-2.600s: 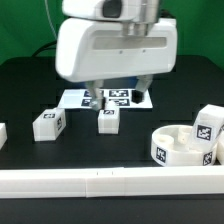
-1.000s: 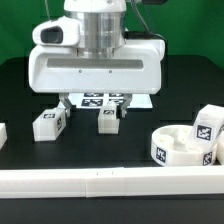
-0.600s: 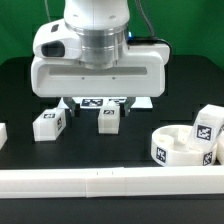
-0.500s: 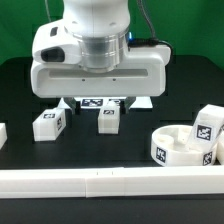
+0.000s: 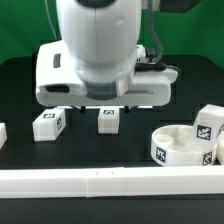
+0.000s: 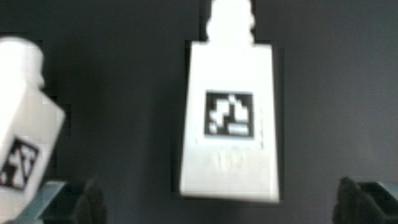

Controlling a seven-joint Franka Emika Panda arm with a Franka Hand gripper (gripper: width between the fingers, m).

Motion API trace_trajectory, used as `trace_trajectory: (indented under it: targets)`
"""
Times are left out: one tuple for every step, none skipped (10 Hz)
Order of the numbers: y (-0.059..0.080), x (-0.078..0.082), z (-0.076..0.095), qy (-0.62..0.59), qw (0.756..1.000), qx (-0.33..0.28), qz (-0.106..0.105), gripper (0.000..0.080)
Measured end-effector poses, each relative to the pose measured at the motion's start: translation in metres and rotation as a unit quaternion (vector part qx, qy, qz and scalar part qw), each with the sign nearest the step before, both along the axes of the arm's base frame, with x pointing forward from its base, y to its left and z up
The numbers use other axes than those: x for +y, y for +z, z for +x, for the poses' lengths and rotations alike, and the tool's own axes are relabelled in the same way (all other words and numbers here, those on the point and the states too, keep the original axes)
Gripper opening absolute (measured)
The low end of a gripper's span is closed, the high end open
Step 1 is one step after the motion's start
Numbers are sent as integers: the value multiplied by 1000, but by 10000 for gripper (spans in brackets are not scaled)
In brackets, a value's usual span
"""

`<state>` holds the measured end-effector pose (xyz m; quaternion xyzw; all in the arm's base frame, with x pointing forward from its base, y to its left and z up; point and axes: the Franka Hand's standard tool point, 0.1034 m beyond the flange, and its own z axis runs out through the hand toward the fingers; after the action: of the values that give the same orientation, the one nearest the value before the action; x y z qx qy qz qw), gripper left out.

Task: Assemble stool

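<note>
Step in hand: while the gripper [image 6: 214, 200] hangs over the middle white plastic block leg [image 6: 233, 115] with its black-and-white square tag, you judge this as the approach to a first pick; nothing is held.
Claw: wide apart, both dark fingertips [image 6: 71, 200] showing in the wrist view on either side of the leg's end, neither touching it.
Doing it well: centre the leg between the jaws before you descend, line the fingers up with its long flat sides, and close on the body, not on the narrow peg at its far end.
Risk: a second white tagged block leg [image 6: 31, 120] lies just beside the target; a skewed descent could nudge it.
Task parts: in the exterior view the target leg [image 5: 108, 120] sits on the black table [image 5: 100, 155] under the arm, its neighbour [image 5: 46, 123] toward the exterior view's left, and a third white tagged leg [image 5: 208, 127] far toward the exterior view's right.
Container: the thick round white disc seat [image 5: 180, 148], a rimmed ring lying apart from the gripper.
Contents: you cannot tell whether the third leg rests inside the seat's hollow or just behind it; no leg looks socketed.
Surroundings: long white border rail [image 5: 110, 180] along the front.
</note>
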<state>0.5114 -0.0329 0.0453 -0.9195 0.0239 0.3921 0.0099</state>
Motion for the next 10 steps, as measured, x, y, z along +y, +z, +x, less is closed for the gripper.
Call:
trace_trajectory:
  targets:
    - [-2, 0, -1, 1, 1000, 27, 1, 649]
    - [-4, 2, -6, -7, 998, 63, 2, 649]
    - [-9, 3, -8, -20, 997, 72, 2, 649]
    - [-13, 5, -10, -29, 997, 72, 0, 649]
    - [-16, 7, -13, -35, 997, 74, -4, 649]
    - [-20, 8, -17, -35, 997, 75, -3, 649]
    - [-27, 7, -21, -36, 997, 74, -4, 649]
    - [-31, 6, -25, -36, 996, 76, -5, 649]
    - [-33, 6, -27, -36, 996, 77, -5, 649]
    - [-35, 6, -27, -36, 997, 75, -6, 649]
